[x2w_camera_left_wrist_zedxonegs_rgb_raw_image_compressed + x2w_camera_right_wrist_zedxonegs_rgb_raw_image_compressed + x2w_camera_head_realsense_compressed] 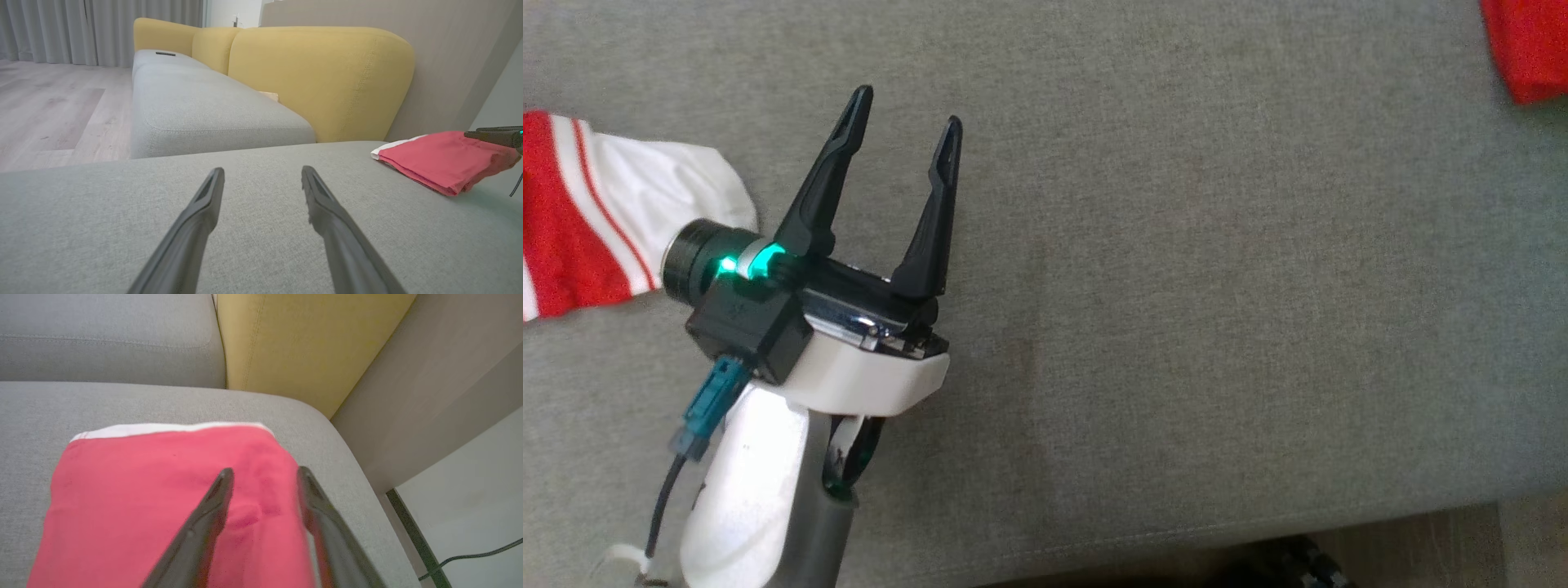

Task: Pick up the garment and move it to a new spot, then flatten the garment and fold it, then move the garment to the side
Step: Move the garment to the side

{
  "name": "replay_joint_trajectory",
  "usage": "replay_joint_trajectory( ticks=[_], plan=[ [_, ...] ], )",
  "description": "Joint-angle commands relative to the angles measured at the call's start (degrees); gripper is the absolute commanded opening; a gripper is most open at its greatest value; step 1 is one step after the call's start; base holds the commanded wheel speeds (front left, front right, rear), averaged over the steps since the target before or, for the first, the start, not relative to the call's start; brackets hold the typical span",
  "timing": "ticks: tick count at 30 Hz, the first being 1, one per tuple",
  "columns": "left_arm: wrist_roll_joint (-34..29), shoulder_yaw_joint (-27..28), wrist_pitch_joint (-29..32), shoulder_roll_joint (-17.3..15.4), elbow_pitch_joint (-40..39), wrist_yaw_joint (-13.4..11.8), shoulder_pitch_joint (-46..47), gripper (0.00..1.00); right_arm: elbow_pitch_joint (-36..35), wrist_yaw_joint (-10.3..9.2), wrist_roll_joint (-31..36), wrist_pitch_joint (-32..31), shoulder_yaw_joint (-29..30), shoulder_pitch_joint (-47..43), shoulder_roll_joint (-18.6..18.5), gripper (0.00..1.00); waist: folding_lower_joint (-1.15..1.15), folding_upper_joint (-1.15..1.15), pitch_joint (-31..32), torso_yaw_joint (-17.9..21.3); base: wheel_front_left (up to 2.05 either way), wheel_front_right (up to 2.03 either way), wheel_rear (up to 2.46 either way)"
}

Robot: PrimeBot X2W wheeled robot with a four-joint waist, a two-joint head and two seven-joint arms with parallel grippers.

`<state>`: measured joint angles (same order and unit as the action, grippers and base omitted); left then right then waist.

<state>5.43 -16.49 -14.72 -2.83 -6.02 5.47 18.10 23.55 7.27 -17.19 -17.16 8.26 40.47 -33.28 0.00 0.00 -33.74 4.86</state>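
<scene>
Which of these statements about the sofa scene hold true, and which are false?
1. The left end effector is open and empty. True.
2. The red garment lies crumpled on the floor. False: it lies folded on the grey cushion.
3. The sofa backrest is yellow. True.
4. The right end effector hangs over bare cushion. False: it is above the red garment.

Left gripper (262,171) fingers spread wide above grey sofa seat (122,228). Folded red garment (441,161), white edge, lies on seat at right; right gripper (490,135) over its far end. Yellow backrest (318,77) behind.
</scene>
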Motion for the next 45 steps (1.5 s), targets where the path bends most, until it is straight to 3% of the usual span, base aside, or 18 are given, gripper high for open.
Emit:
replay_joint_trajectory(
  ticks=[1,5,12,17,23,27,32,45],
  plan=[
    [0.30,1.18,-0.28,-0.05,-1.65,-0.41,0.02,1.00,-1.92,0.22,0.84,0.76,0.43,-0.66,-1.34,1.00,0.00,0.00,1.49,-0.95,0.00,0.00,0.00],
    [1.20,1.34,-0.28,-0.05,-0.93,-1.66,-1.82,1.00,-3.37,0.22,3.36,3.78,-0.99,-1.71,1.43,1.00,0.00,0.00,5.82,-2.09,0.00,0.00,0.00],
    [3.51,2.32,-0.28,-0.05,1.46,-4.33,-7.54,1.00,-2.85,0.22,2.10,9.84,-8.68,-6.29,12.27,1.00,0.00,0.00,16.43,-4.33,0.00,0.00,0.00],
    [5.65,3.90,-0.28,-0.05,5.94,-7.78,-12.43,1.00,0.12,0.22,-1.99,18.76,-16.22,-11.38,18.84,1.00,0.00,0.00,23.79,-6.14,0.00,0.00,0.00],
    [6.78,5.88,-0.28,-0.05,7.83,-9.85,-16.99,1.00,3.83,0.22,-4.92,29.87,-23.50,-17.86,22.80,1.00,0.00,0.00,30.61,-7.57,0.00,0.00,0.00],
    [5.97,7.13,-0.28,-0.05,7.08,-9.75,-20.29,1.00,4.17,0.22,-3.15,31.98,-22.35,-22.46,25.52,1.00,0.00,0.00,33.89,-7.98,0.00,0.00,0.00],
    [4.13,8.04,-0.28,-0.05,4.10,-8.70,-23.45,1.00,-4.31,0.22,0.65,32.13,-18.07,-30.43,28.81,1.00,0.00,0.00,35.56,-8.29,0.00,0.00,0.00],
    [3.47,7.96,-0.28,-0.05,1.44,-8.27,-29.04,1.00,-9.27,0.22,2.98,32.15,-15.06,-42.38,30.34,1.00,0.00,0.00,38.31,-7.40,0.00,0.00,0.00]
  ],
)
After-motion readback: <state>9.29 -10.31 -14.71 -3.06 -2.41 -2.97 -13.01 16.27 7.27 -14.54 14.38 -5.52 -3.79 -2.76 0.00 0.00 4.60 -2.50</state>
